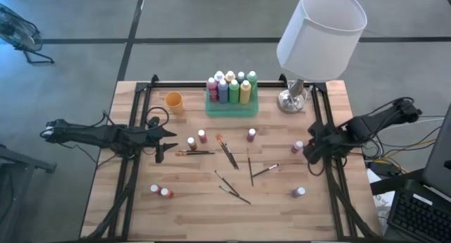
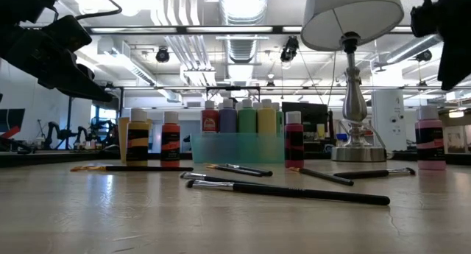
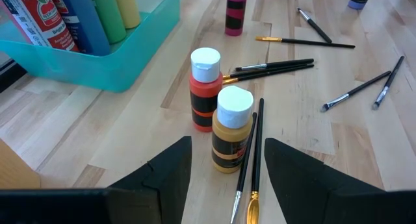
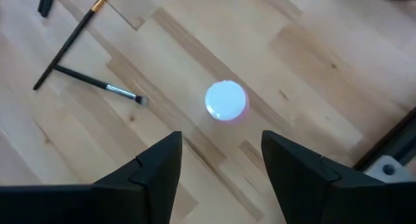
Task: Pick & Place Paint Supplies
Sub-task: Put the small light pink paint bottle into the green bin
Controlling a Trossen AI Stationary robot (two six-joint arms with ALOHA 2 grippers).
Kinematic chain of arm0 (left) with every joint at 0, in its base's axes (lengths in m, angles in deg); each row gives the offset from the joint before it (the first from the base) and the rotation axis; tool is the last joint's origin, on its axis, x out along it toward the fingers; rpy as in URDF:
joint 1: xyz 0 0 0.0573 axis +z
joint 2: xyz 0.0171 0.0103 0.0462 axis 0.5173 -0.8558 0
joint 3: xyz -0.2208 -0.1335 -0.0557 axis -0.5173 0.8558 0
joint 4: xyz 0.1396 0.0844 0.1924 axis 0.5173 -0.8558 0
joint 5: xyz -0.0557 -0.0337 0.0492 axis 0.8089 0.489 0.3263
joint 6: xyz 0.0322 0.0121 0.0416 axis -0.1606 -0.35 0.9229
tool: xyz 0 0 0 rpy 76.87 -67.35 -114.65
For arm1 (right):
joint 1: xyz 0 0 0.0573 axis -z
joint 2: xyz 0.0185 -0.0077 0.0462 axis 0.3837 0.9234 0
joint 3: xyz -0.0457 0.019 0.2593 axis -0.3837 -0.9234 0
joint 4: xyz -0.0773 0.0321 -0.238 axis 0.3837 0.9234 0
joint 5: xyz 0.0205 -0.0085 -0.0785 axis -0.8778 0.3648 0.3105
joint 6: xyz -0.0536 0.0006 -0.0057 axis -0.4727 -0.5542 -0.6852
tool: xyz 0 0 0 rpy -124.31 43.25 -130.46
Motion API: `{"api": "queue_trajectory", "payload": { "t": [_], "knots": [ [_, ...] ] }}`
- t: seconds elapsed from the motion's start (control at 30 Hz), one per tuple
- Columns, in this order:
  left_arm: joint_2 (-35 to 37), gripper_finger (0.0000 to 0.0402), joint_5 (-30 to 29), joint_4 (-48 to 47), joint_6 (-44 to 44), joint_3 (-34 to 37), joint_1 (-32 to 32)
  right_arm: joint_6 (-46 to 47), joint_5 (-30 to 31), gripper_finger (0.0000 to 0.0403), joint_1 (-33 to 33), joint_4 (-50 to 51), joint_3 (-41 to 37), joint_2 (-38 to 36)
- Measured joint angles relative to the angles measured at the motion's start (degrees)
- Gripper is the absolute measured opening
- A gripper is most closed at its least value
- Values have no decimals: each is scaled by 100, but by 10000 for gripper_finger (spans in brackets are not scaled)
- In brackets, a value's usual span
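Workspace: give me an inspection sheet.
Surface: wooden table, dry.
Job's things: paint bottles in green tray; loose bottles and paintbrushes scattered.
Clutter: lamp, orange cup.
End effectors: left end effector open beside two bottles; right end effector open above a pink bottle.
Cables: on both arms, at table sides.
Surroundings: keyboard at right.

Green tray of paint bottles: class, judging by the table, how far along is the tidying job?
Done: the green tray already holds about eight bottles. In hand: nothing is gripped; the left pincer stands open short of the ochre bottle, and the right pincer stands open above the pink bottle. Left: about eight loose bottles and the brushes scattered on the table.
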Motion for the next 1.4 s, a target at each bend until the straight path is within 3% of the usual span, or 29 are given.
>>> {"api": "queue_trajectory", "payload": {
  "t": [0.53,1.0,1.4],
  "knots": [
    [-2,200,0,0,1,0,0,9,193,235,-208,-344,-370,10],
    [-1,200,0,0,-1,0,1,-120,505,214,-207,-1013,-904,93],
    [-1,200,0,0,-1,2,0,-69,970,232,-205,-1469,-1381,89]
  ]
}}
